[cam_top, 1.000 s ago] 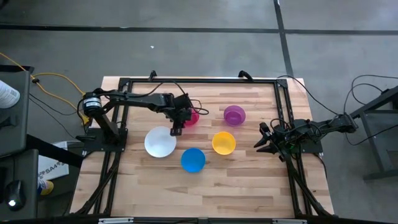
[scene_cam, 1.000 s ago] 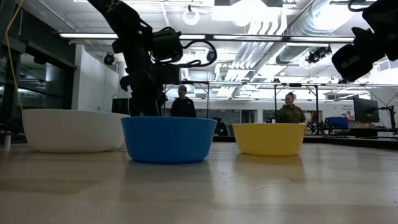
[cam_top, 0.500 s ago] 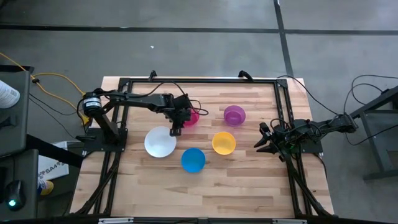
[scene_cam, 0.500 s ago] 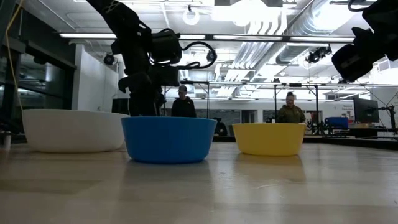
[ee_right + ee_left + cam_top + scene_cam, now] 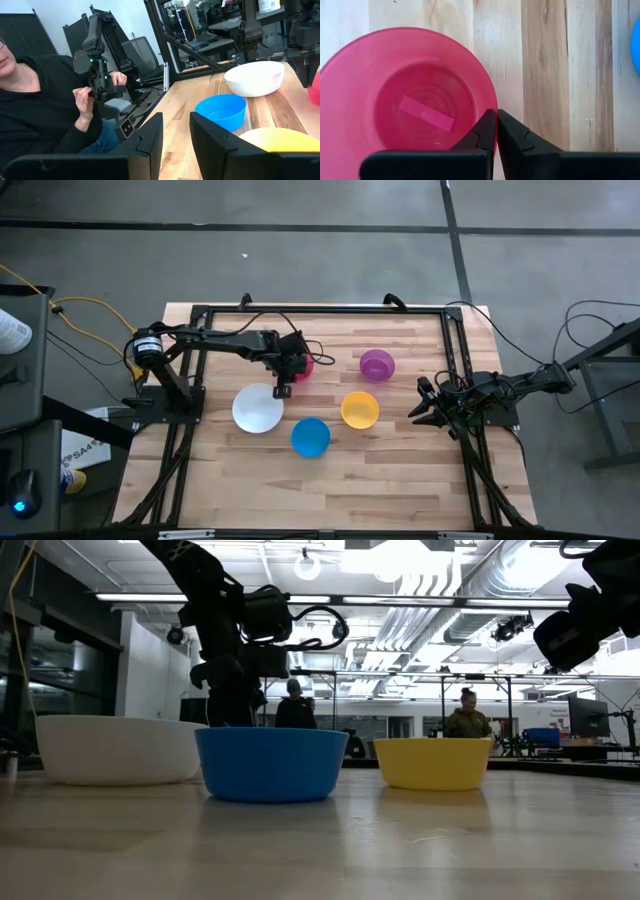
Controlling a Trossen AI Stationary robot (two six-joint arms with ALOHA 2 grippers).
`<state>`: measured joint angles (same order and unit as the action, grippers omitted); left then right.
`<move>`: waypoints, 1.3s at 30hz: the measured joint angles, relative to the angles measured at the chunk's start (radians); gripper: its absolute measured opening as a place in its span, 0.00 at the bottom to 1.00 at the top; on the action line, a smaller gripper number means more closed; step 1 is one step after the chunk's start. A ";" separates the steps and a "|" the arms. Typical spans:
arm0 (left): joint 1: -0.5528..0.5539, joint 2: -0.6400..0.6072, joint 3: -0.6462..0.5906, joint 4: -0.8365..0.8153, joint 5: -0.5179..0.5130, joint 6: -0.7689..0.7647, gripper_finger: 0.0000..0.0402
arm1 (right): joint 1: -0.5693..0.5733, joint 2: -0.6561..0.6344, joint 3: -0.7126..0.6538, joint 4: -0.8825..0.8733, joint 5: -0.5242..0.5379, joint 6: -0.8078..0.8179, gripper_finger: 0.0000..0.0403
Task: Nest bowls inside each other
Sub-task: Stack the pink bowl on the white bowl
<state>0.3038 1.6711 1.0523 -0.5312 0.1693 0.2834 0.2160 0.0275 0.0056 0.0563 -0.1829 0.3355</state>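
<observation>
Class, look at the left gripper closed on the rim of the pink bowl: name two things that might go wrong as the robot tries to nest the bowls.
1. The left gripper pinches only a thin edge of the pink bowl, so the bowl may tilt or slip when lifted.
2. The white bowl sits close beside it; a swinging pink bowl might knock it. The right gripper waits, open, at the table's right edge and gives no support.

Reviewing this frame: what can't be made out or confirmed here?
- Pink bowl: in the low view the blue bowl hides it; in the high view the left gripper covers much of it.
- Purple bowl: not seen in the low view.
- Left wrist view: fingers shut at the pink rim; whether they pinch it is unclear.
- Right gripper: open, waiting at the table's right edge.
</observation>
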 joint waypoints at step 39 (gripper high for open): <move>-0.391 -0.199 0.225 -0.489 -0.481 -0.563 0.00 | 0.000 0.000 0.000 0.000 0.000 0.000 0.23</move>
<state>-0.0867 1.4723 1.2770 -1.0202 -0.3121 -0.2794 0.2159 0.0273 0.0055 0.0563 -0.1829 0.3355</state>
